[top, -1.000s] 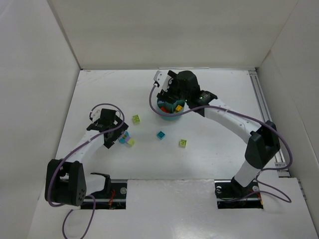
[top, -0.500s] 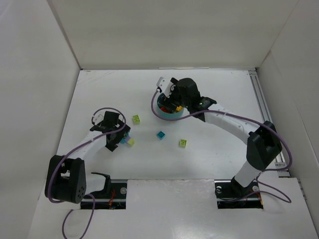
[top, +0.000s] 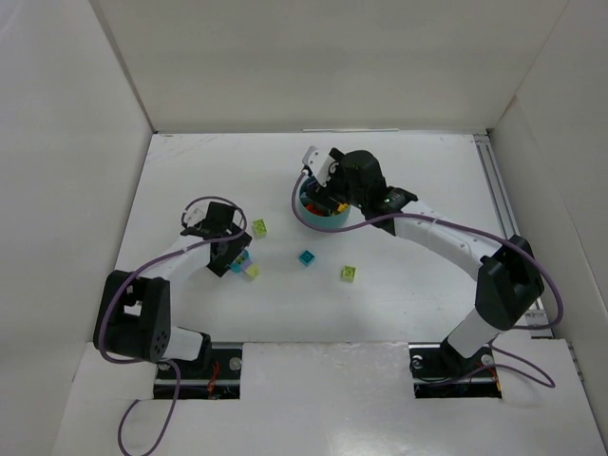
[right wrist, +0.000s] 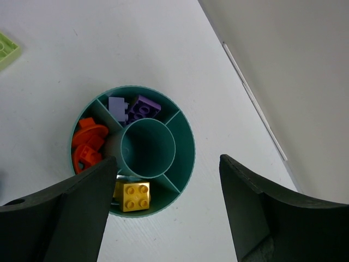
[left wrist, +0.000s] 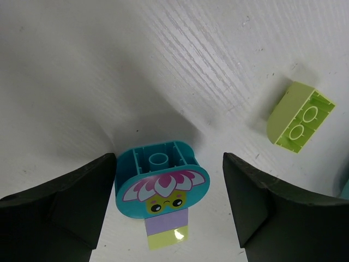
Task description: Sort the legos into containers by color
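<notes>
A teal lego with a flower face [left wrist: 162, 183] lies on the table between the fingers of my left gripper [left wrist: 169, 164]. The gripper is open; its left finger is at the brick's edge and its right finger stands apart from it. A purple-and-yellow lego [left wrist: 167, 229] lies against the teal one. A lime green lego [left wrist: 299, 116] lies further right. My right gripper [right wrist: 168, 164] hangs open and empty above the round teal dish [right wrist: 188, 143]. The dish's wedges hold orange legos [right wrist: 87, 147], purple legos [right wrist: 133, 107] and a yellow lego [right wrist: 132, 195].
In the top view a small teal lego [top: 306, 257] and a lime green lego [top: 349, 273] lie on the table in front of the dish [top: 313, 220]. White walls enclose the table on three sides. A metal rail [top: 499, 204] runs along the right edge.
My left gripper has shifted right over the teal flower lego and its jaws have narrowed around it. My right gripper has settled slightly over the dish.
</notes>
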Controlling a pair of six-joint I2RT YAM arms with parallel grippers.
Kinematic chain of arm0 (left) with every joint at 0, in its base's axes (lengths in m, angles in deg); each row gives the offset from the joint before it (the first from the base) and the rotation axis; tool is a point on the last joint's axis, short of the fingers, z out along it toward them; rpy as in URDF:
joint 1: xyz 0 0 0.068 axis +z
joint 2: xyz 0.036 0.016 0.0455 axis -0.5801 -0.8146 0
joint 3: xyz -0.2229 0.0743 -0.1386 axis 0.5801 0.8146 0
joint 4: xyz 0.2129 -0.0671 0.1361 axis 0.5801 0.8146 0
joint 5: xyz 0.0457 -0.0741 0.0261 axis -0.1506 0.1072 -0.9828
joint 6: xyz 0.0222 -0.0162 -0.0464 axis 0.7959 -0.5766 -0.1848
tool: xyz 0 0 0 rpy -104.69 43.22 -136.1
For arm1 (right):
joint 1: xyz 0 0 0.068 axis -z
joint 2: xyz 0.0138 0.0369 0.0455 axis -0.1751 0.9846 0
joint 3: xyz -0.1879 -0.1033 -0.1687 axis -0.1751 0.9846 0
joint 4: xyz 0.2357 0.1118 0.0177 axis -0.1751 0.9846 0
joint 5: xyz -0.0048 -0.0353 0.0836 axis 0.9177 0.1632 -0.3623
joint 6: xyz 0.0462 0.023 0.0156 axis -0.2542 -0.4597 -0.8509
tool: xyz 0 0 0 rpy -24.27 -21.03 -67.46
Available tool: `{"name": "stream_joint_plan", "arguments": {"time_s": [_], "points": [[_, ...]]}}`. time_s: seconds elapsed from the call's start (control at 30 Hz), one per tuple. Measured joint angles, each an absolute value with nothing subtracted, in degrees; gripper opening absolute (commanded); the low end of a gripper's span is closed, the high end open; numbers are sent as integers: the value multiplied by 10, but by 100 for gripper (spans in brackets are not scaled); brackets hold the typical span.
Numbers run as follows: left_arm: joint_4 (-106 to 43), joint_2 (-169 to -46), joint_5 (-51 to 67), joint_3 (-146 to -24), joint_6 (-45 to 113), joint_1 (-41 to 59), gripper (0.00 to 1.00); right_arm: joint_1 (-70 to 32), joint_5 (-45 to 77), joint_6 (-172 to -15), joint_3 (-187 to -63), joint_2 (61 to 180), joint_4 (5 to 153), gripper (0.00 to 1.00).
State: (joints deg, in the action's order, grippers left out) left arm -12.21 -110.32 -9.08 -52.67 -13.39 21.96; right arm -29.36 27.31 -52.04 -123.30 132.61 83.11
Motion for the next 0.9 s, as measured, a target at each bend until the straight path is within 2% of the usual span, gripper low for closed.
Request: {"name": "stream_joint_plan", "arguments": {"time_s": [0.1, 0.3, 0.43, 0.5, 0.6, 0.77, 0.9], "points": [[-119, -1103, -91, -526, -133, 215, 72, -294, 275, -521, -1227, 1324, 829, 80], [-111, -1103, -101, -527, -133, 198, 72, -294, 283, -521, -1220, 1323, 827, 80], [-97, -1110, -115, -533, -135, 182, 60, -294, 288, -523, -1212, 1321, 827, 80], [-94, -1115, -117, -538, -135, 178, 50, -294, 289, -525, -1207, 1317, 827, 80], [-86, -1120, -119, -539, -137, 177, 45, -294, 292, -525, -1198, 1306, 826, 80], [-78, -1122, -121, -542, -137, 175, 45, -294, 295, -527, -1172, 1276, 821, 80], [-68, -1121, -125, -550, -133, 163, 49, -294, 297, -532, -1150, 1250, 815, 80]]}}
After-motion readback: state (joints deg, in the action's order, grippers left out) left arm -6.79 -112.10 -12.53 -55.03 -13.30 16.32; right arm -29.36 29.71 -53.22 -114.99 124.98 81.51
